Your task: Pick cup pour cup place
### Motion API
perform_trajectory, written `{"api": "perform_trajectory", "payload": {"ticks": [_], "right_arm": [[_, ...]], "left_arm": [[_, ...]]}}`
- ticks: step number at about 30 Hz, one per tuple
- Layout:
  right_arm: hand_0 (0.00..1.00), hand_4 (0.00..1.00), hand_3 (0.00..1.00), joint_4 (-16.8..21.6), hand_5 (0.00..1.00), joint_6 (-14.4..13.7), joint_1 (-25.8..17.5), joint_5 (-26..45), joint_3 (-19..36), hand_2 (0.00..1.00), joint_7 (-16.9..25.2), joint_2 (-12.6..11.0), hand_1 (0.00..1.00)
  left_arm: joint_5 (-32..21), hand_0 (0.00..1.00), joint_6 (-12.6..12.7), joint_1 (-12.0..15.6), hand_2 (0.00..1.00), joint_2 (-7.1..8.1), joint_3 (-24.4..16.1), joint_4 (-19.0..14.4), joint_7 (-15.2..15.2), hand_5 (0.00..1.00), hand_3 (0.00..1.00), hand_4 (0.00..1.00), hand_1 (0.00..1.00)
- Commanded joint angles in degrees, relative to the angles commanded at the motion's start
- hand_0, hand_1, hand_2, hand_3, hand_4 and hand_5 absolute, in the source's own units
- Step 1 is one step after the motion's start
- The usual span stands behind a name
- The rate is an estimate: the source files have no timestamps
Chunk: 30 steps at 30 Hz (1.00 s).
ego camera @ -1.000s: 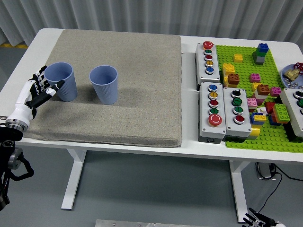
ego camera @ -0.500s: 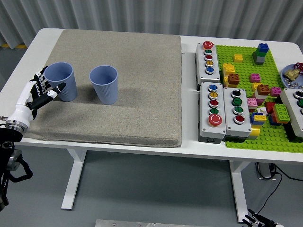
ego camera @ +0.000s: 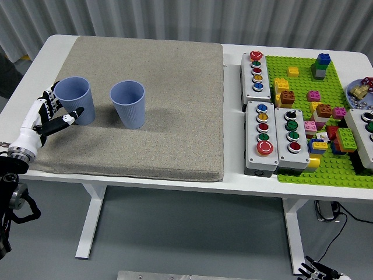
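1. Fingers of my left hand are spreading open, holding nothing, beside the left cup on the counter's mat.
2. Picking is pending; next I am needing to close around it, then pour into the second cup.

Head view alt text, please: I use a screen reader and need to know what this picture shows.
The left robot hand, fingers spread, sits beside the left blue cup on a grey mat, not gripping it. A second blue cup stands upright to its right. Button boxes and a green brick baseplate fill the white table's right side.
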Motion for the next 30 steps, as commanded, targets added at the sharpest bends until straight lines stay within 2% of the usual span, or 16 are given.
{"api": "perform_trajectory", "payload": {"ticks": [20, 30], "right_arm": [[0.765, 0.235, 0.618, 0.00, 0.149, 0.06, 0.20, 0.17, 0.00, 0.730, 0.06, -0.01, 0.695], [0.765, 0.235, 0.618, 0.00, 0.149, -0.01, 0.10, 0.18, -0.05, 0.730, 0.05, 0.05, 0.695]], "left_arm": [[1.01, 0.903, 0.15, -2.01, 0.998, -1.42, 0.51, 1.46, 0.24, 0.178, 0.998, 0.862, 0.905], [1.10, 0.906, 0.41, -2.18, 0.998, -1.82, 0.31, 1.93, 0.38, 0.181, 0.998, 0.863, 0.904]]}}
